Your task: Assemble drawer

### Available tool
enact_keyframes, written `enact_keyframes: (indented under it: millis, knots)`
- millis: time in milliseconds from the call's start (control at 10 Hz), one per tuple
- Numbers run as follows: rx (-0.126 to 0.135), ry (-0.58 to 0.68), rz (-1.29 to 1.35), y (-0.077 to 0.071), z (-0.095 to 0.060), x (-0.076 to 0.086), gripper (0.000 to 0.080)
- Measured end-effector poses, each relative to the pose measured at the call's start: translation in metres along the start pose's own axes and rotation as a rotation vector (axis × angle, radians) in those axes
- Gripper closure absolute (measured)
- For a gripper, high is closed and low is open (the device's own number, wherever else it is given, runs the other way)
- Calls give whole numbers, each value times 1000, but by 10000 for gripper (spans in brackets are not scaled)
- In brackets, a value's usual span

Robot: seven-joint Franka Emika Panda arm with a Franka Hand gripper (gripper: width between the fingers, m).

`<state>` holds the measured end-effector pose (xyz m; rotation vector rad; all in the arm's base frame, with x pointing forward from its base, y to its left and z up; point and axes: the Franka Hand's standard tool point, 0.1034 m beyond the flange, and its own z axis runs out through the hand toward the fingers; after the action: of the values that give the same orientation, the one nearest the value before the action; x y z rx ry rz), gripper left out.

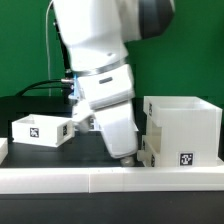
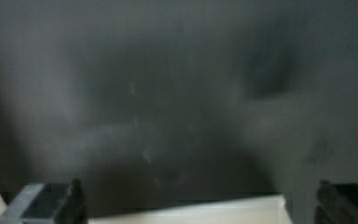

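Hovers at lower centre, gripper (image 1: 128, 151) wide apart and empty (wrist view blurry). Seems a fetching step; next needs grasping tray (image 1: 40, 129) at frame left for housing (image 1: 183, 128) at right.

On the surface (image 1: 50, 157), a tray (image 1: 38, 130) sits toward the exterior view's left edge. It is well apart from the housing (image 1: 185, 125), which stands at the exterior view's right edge. What seems a second tray (image 1: 150, 148) lies against the housing's near-left side, partly hidden behind the arm (image 1: 100, 50). The rail (image 1: 110, 180) runs along the front edge, before everything else. The gripper (image 1: 128, 157) hangs low between tray and housing, just beside the second tray. In the wrist view, surface and something white lie between the fingers (image 2: 55, 202).
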<state>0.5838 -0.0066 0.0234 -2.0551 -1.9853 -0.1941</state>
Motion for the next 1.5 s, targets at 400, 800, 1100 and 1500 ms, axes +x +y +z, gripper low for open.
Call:
enact_keyframes:
  millis: [400, 800, 1100, 1500]
  knots:
    - [-55, -54, 51, -14, -38, -35, 151]
    - [-121, -117, 79, -78, -60, -62, 151]
    - [-109, -107, 199, -81, -58, -64, 151]
    - [-157, -88, 539, -84, -59, -79, 151]
